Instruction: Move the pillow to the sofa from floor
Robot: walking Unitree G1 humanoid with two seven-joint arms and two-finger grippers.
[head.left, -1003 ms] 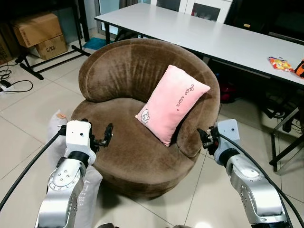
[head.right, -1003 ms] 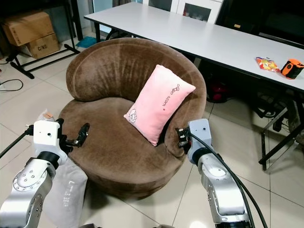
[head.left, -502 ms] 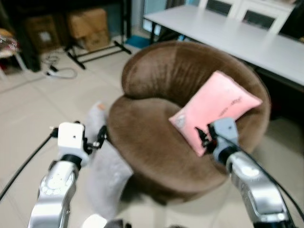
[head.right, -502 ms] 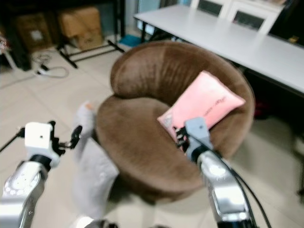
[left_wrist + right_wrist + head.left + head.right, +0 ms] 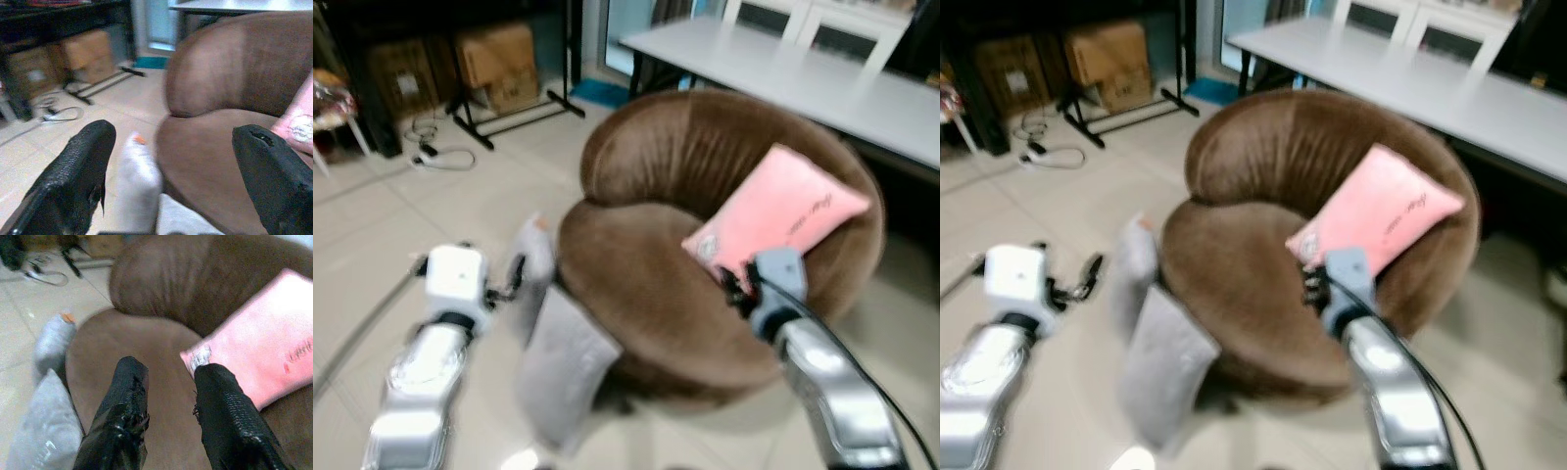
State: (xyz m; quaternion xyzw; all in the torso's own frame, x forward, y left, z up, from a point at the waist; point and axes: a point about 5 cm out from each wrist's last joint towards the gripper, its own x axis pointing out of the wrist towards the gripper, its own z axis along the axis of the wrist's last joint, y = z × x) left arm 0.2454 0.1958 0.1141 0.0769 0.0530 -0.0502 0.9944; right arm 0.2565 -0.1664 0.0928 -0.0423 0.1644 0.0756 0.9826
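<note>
Camera: has swung left; grey pillow (image 5: 563, 367) now plain beside sofa (image 5: 705, 245).
Left gripper (image 5: 166, 161): released.
Right gripper (image 5: 168, 396): parted, empty.

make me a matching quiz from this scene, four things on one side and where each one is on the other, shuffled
Things:
1. pink pillow
2. grey pillow
3. cardboard boxes
4. white table

Places:
A. on the floor, leaning against the sofa's side
B. behind the brown sofa
C. on the sofa seat, propped against its backrest
D. by the far wall, on the robot's left

Pairs: 1-C, 2-A, 3-D, 4-B
</note>
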